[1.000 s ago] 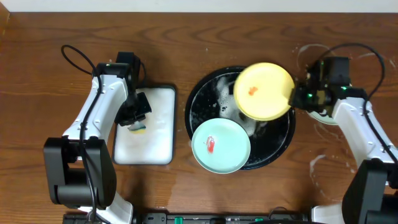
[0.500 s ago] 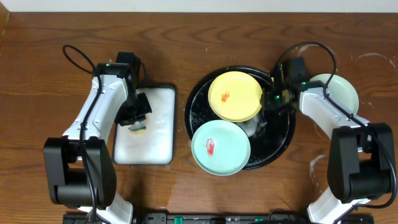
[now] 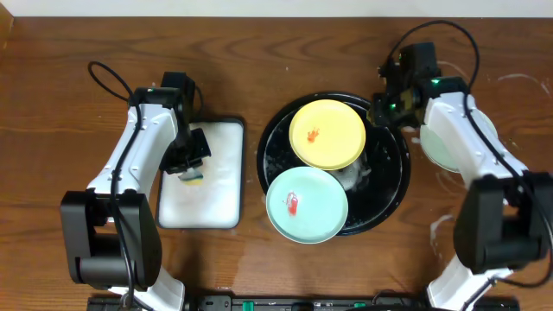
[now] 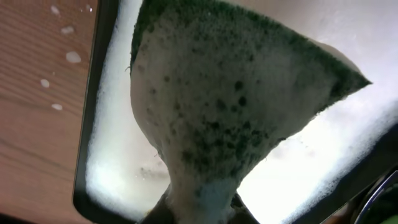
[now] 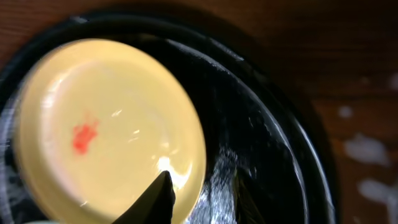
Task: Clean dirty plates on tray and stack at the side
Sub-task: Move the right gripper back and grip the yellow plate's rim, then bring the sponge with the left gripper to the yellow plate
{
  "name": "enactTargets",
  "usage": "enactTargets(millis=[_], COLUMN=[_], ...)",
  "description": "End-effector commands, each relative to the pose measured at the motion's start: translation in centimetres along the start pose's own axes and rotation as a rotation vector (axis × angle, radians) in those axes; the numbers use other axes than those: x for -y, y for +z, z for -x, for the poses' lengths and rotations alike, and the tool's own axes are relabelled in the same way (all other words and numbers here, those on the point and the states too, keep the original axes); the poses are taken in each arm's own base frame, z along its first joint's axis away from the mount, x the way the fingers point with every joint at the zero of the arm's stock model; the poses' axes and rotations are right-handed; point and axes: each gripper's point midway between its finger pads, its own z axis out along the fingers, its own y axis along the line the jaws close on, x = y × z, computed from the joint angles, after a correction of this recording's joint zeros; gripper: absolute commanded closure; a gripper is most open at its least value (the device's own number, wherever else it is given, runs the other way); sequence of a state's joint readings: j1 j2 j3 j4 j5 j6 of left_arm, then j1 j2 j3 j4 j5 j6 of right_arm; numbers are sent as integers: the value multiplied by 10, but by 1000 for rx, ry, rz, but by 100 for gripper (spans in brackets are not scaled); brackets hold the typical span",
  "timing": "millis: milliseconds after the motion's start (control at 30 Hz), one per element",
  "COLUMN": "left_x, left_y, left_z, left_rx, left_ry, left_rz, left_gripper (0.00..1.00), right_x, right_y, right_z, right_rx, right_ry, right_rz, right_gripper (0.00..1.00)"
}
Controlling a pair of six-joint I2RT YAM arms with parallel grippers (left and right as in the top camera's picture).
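Left gripper (image 3: 191,166) pinches a sponge (image 3: 193,180) over the white tray (image 3: 216,194), left of the black tray (image 3: 393,186). The black tray holds a yellow plate (image 3: 327,134) and a mint plate (image 3: 307,203), both smeared red. A second mint plate (image 3: 435,145) lies right of it. The right gripper (image 3: 380,111) is at its far rim.

Left wrist: the sponge is foamy.

Right wrist: one finger (image 5: 158,199) overlaps the yellow plate's edge, and the gripper is partly open.

Scrubbing looks next, which means bringing the sponge across.

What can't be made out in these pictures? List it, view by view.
- Overhead: the right arm covers much of the green plate beside the black tray; any smear is hidden.
- Overhead: the right gripper is dark against the tray; open or shut cannot be told.
- Right wrist: the bottom edge cuts off all but the two fingertips.
- Left wrist: the sponge fills the view, hiding most of the white tray.
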State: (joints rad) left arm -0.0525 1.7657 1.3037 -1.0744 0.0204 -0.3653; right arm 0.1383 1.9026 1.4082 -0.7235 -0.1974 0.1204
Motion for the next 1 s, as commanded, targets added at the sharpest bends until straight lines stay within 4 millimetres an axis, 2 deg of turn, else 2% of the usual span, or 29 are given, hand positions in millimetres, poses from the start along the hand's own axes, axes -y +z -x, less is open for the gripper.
enactTargets(millis=[0,67,167,267,333,467,733,800,967], left_x=[0,0,0,1,1,3,1,1,3], left_y=[0,0,0,1,5,24,82,89,91], left_z=[3,3,4,6,7,6,-1,-4,1], left_rx=[8,9,12,22,28,42,84,87,112], left_ry=[6,6,6,6,5,7,-33,-60,-64], left_rz=[1,0,-1,-5,-8,-14,-36,-38,-52], left_gripper=[92,92,92,92,92,92,92,92,92], right_x=[-3,-6,-8,-4,-2,-1,0,-1,-1], right_y=[42,55,63,65,65,65,65,65,65], right_z=[-19,-26,-32,-31,-31,-33,-34,-35,-35], right_rx=[-95,-127,-148,-147,-145,-152,-159,-160,-161], right_ry=[-31,-31,-31,-31,-17,-16,-15,-16,-15], right_rz=[-6,11,24,3,-10,-18,-20,-19,-20], right_gripper=[70,70,74,92,99,99,99,99,99])
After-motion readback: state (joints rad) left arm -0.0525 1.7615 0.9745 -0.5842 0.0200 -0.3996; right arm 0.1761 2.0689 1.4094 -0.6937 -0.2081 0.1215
